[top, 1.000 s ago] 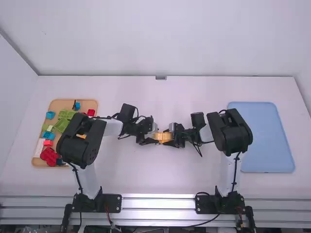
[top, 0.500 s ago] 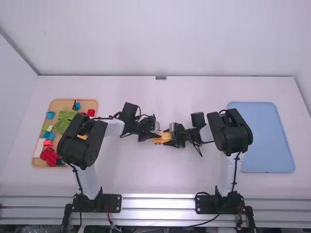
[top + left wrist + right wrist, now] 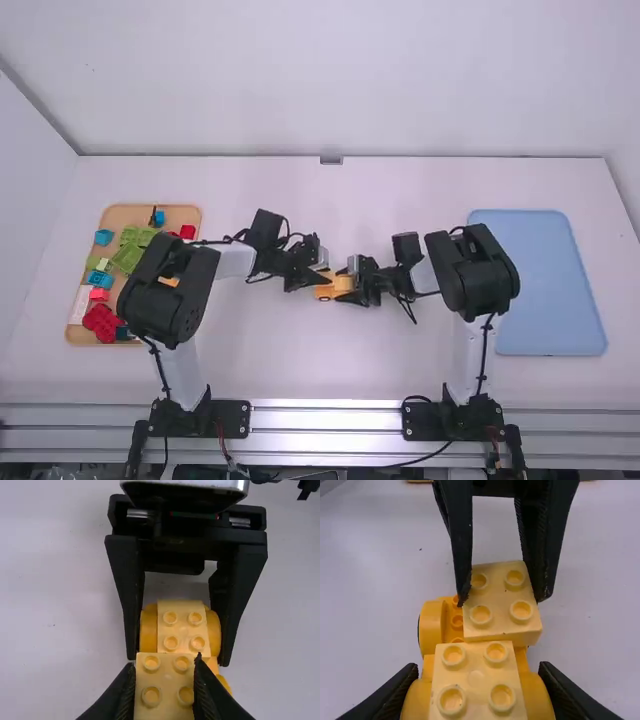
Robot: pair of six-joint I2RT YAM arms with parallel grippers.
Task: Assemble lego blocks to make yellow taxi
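Finding on change: one second ago in the high view, the left claw covered the left end of the yellow car base. It has since shifted a little away from the camera, and that end of the base now shows beside it. Between the last two high views there is hardly any difference. The right arm stands where it stood.

State of claws: the left claw is closed to the width of a pale yellow block, one finger against each side. The right claw is set wider, its fingers against the rounded sides of the base, with a second pale block on top between them.

Position of work: the car parts are between the two claws, near the middle of the tabletop. In the right wrist view the left claw's block sits off to one side of the base, slightly turned, and studs of the base lie bare beside it. Whether it is pressed home cannot be told.

Assessment: this appears to be an alignment step in building the body. The shift seems to have left the block out of line, so it should be brought square over the bare studs before any downward push. Pressing now risks a crooked fit or a base twisted in the right claw. The taxi is judged part-built.

Also noted: a wooden tray of coloured blocks on the left and a blue tray on the right.
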